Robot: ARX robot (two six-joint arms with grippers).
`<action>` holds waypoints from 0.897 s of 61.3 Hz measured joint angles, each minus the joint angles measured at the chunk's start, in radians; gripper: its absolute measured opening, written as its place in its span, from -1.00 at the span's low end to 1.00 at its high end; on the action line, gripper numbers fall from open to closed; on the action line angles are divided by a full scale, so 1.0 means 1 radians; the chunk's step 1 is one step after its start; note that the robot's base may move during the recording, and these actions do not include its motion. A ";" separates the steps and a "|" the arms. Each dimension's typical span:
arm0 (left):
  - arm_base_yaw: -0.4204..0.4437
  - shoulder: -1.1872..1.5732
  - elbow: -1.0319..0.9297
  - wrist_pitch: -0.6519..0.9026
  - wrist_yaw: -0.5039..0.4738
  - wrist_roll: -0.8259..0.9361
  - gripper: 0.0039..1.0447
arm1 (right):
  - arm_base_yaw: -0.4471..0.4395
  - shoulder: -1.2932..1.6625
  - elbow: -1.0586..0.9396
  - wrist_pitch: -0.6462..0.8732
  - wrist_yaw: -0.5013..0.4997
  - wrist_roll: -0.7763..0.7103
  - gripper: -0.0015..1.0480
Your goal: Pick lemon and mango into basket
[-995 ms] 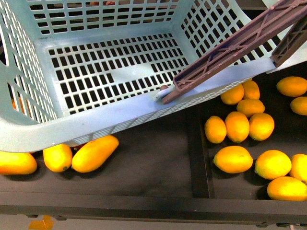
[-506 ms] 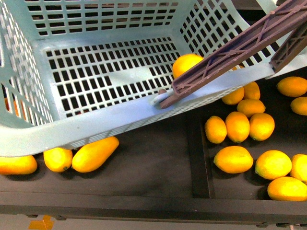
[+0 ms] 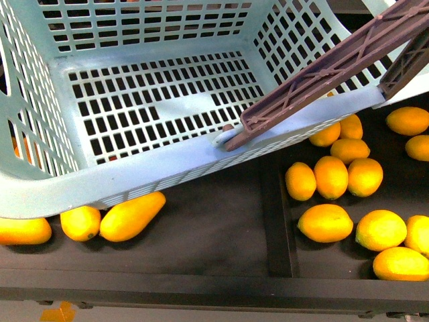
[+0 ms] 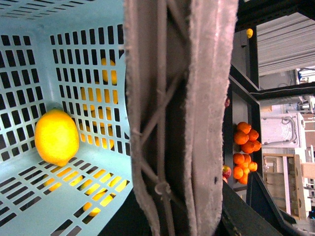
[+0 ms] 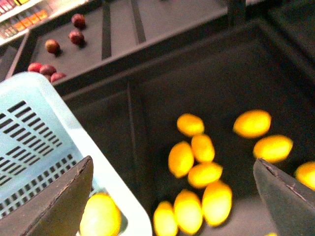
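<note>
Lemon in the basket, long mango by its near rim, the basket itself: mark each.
lemon (image 4: 56, 136), left wrist view, middle of its skin.
mango (image 3: 132, 216), front view, centre of its body.
basket (image 3: 134, 171), front view, bare near rim.

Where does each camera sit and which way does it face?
Front: on the body, looking down at the basket and yellow fruit; no arm shows.
Left wrist: along the handle, into the basket at the lemon; no tool shows.
Right wrist: down on yellow fruit; the open right tool frames it.
Both wrist views share the lemon.
</note>
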 joint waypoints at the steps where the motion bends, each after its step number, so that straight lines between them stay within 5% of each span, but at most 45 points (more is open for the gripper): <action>1: 0.000 0.000 0.000 0.000 -0.002 0.001 -0.69 | 0.002 -0.007 -0.028 0.052 -0.005 -0.029 0.44; 8: 0.000 0.000 0.000 0.000 -0.001 0.000 -0.69 | 0.003 -0.062 -0.146 0.184 -0.005 -0.116 0.07; 25: 0.001 0.000 0.000 0.000 -0.003 0.001 -0.69 | 0.003 -0.232 -0.354 0.216 -0.005 -0.166 -0.96; 47: 0.001 0.000 0.000 0.000 -0.005 0.001 -0.69 | 0.003 -0.421 -0.477 0.150 -0.005 -0.166 -0.96; 55: 0.001 0.000 0.000 0.000 -0.005 0.002 -0.69 | 0.003 -0.445 -0.489 0.142 -0.005 -0.167 -0.54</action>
